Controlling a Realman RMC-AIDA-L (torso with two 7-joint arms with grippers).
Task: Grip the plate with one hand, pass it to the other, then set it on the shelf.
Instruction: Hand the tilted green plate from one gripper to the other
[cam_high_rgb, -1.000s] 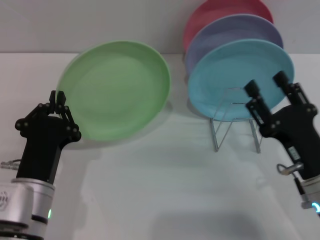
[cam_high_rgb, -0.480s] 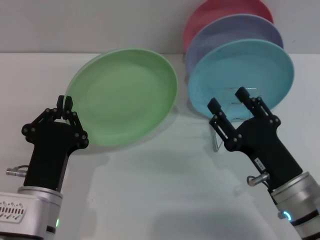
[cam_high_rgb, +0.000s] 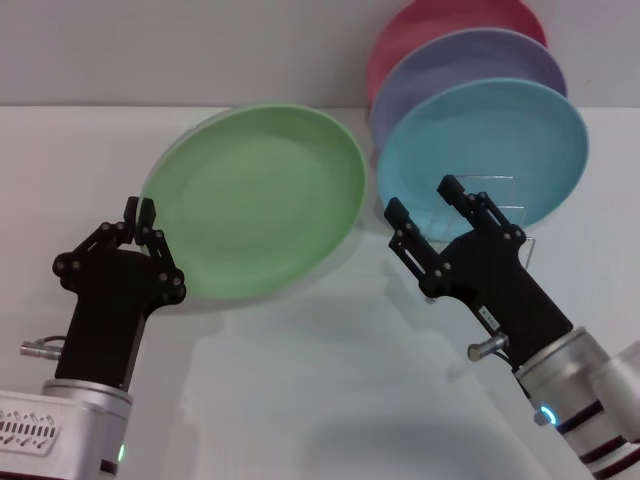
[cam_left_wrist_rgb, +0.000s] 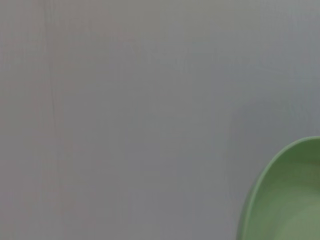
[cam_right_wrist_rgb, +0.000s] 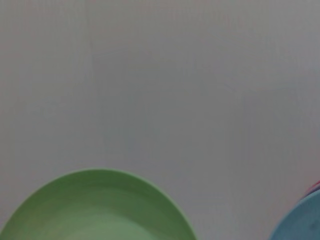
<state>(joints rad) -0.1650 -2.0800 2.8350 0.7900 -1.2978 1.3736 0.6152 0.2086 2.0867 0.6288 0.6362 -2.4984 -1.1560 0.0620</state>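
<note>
The light green plate (cam_high_rgb: 262, 197) is held tilted above the white table, left of centre in the head view. My left gripper (cam_high_rgb: 141, 212) is shut on its lower left rim. The plate also shows in the left wrist view (cam_left_wrist_rgb: 287, 195) and in the right wrist view (cam_right_wrist_rgb: 97, 207). My right gripper (cam_high_rgb: 420, 200) is open and empty, just right of the plate's right edge and apart from it, in front of the turquoise plate (cam_high_rgb: 490, 145). The wire shelf (cam_high_rgb: 500, 200) is mostly hidden behind my right arm.
The shelf holds the turquoise plate, a lavender plate (cam_high_rgb: 465, 62) and a red plate (cam_high_rgb: 445, 20) upright, at the back right. The turquoise plate's edge shows in the right wrist view (cam_right_wrist_rgb: 300, 220). A white table (cam_high_rgb: 330, 390) lies below, a grey wall behind.
My left gripper has carried the green plate rightwards. My right gripper has moved left from in front of the shelf, close to the plate's right edge.
</note>
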